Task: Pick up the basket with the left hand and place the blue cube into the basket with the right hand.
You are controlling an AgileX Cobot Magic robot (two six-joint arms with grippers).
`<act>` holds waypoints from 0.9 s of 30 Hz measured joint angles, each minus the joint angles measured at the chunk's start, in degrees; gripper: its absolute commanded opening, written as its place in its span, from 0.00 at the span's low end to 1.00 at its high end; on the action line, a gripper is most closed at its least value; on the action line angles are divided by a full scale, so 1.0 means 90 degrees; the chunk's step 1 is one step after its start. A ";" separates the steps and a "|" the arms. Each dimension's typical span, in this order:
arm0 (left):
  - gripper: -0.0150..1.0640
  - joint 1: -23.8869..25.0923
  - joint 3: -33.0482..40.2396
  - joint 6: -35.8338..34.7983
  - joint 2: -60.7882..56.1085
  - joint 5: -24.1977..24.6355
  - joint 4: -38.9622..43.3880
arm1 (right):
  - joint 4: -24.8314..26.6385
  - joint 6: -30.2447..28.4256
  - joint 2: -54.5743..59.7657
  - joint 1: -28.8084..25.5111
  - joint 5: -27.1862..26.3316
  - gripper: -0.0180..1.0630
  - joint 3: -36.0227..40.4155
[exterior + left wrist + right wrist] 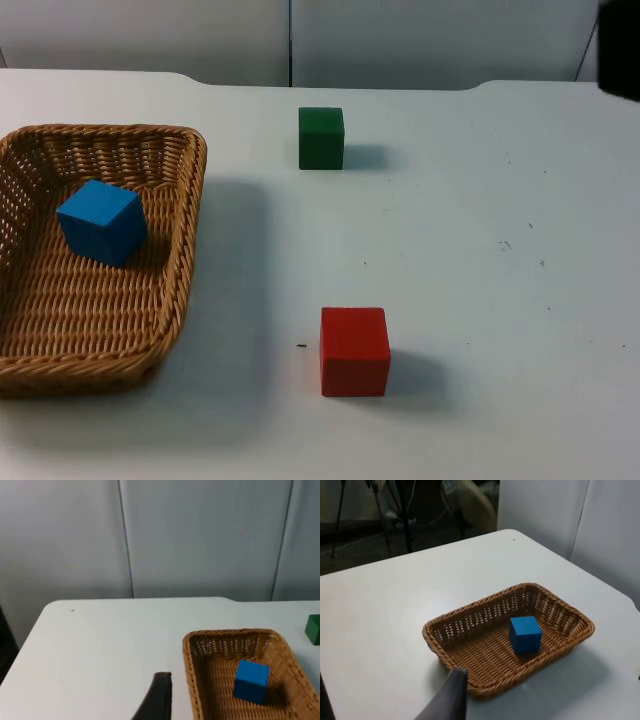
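Top view: blue cube point(100, 221) lies inside basket point(178, 290).

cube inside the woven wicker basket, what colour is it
Blue. The cube in the woven wicker basket shows best in the right wrist view.

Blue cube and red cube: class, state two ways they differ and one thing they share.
The blue cube lies inside the wicker basket; the red cube stands on the bare table. The blue cube sits turned at an angle; the red cube sits square to the camera. Both are plain solid-coloured blocks, similar in size.
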 measured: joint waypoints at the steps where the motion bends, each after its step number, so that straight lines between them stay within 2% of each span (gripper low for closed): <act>1: 0.76 0.0000 0.0000 0.0000 0.0000 0.0000 0.0000 | 0.0000 0.0000 0.0000 0.0000 0.0000 0.99 0.0000; 7: 0.76 -0.0045 0.0187 -0.0351 -0.0179 0.0572 0.0338 | 0.0000 0.0026 -0.0419 0.0000 0.0332 0.99 0.0203; 10: 0.76 -0.0063 0.0542 -0.0431 -0.0179 0.0856 0.0349 | 0.0000 0.0026 -0.0600 0.0000 0.0693 0.99 0.0203; 21: 0.76 -0.0063 0.0764 -0.0486 -0.0179 0.0967 0.0391 | 0.0000 0.0049 -0.1213 0.0002 0.1875 0.99 0.0216; 27: 0.76 -0.0063 0.0766 -0.0486 -0.0179 0.0977 0.0391 | 0.0000 0.0262 -0.1750 0.0002 0.2049 0.99 0.0629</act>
